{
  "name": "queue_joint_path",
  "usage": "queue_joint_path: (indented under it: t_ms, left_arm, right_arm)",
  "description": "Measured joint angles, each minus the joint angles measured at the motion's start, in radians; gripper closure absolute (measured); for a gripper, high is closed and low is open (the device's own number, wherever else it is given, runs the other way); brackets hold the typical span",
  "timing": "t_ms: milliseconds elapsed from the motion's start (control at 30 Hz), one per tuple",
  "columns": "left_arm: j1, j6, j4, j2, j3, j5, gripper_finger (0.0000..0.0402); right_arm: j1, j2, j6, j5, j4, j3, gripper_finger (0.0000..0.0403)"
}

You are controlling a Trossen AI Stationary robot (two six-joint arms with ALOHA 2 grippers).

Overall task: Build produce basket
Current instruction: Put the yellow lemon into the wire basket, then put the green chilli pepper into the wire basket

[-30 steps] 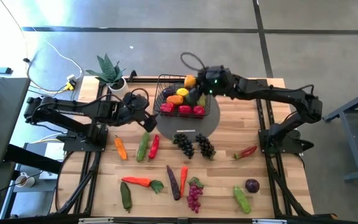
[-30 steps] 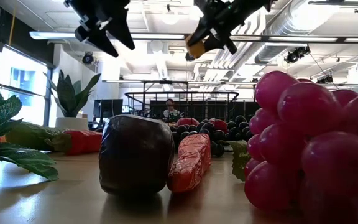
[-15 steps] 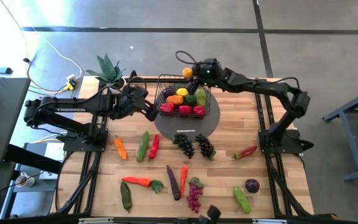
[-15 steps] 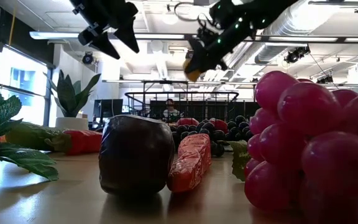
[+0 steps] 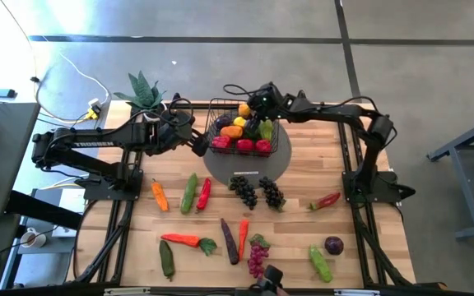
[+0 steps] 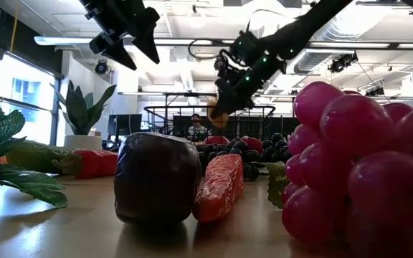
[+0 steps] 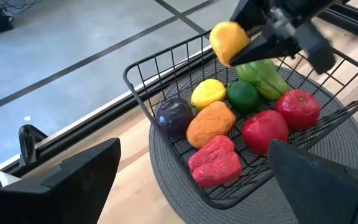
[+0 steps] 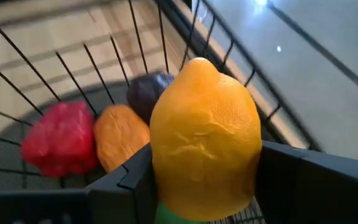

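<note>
On your left, the left gripper point(image 5: 194, 146) is hanging with its jaws spread wide and empty, just beside the left wall of the black wire-mesh rectangular basket point(image 5: 217, 109), which is sitting on the flat grey round woven disc point(image 5: 280, 161). Moving right, the right gripper point(image 5: 248, 109) is clamping a yellow-orange toy lemon point(image 8: 205, 138), holding it above the basket's rear part, over the red, orange and purple toy produce point(image 7: 216, 140) already lying inside. You are looking at a straight drop: the basket is lying directly beneath those jaws, so the right arm is the one placed to release.
</note>
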Motion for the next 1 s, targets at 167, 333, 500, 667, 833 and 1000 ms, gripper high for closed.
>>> queue_joint_path:
  t_ms: [167, 333, 500, 667, 833, 1000]
  left_arm:
    - [0.0, -0.014, 0.0, 0.0, 0.0, 0.001, 0.0005]
    - [0.0, -0.016, 0.0, 0.0, 0.0, 0.0, 0.0005]
    - [0.0, -0.017, 0.001, 0.001, 0.0, -0.001, 0.0005]
    - [0.0, -0.019, 0.001, 0.001, 0.0, -0.001, 0.0005]
    - [0.0, -0.017, 0.001, 0.001, 0.0, -0.001, 0.0005]
    - [0.0, -0.016, 0.0, 0.001, 0.0, 0.0, 0.0005]
  right_arm:
    - [0.001, 0.031, 0.006, 0.037, -0.008, 0.0, 0.0202]
    - [0.014, 0.038, 0.002, 0.083, -0.012, 0.0, 0.018]
    - [0.014, 0.038, -0.01, 0.085, -0.022, 0.0, 0.0147]
    - [0.014, 0.037, -0.028, 0.099, -0.026, 0.0, 0.0123]
    - [0.016, 0.016, -0.028, 0.117, -0.161, 0.052, 0.0121]
    - [0.024, 0.012, 0.037, 0.114, -0.316, 0.128, 0.012]
